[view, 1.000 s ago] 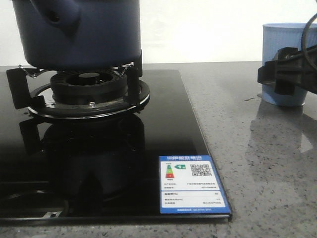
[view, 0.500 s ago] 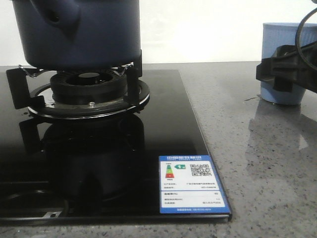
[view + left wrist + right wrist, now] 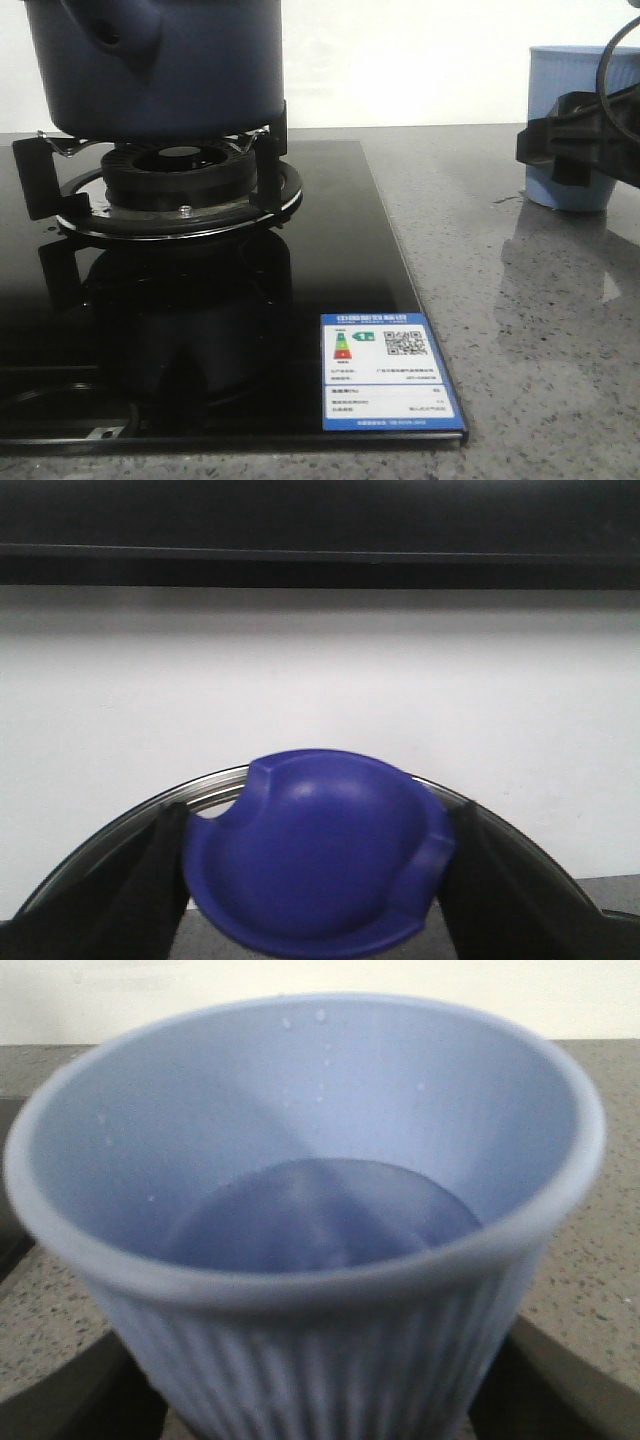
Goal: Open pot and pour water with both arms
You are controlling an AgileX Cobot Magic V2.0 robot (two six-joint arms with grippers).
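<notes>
Speckled grey counter (image 3: 520, 330), black gas hob (image 3: 200, 300). Pot (image 3: 155, 65) sits on burner, upper left. Left fingers (image 3: 150, 880) grasp blue lid (image 3: 315, 865), lifted clear. Right fingers (image 3: 560, 150) clenched around ribbed cup (image 3: 580, 120), far right. Pouring probably left.

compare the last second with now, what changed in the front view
The right gripper and the cup between its fingers shifted slightly up and left early on, then held; it looks shut on the cup. The pot on the burner and the stove stayed put.
</notes>
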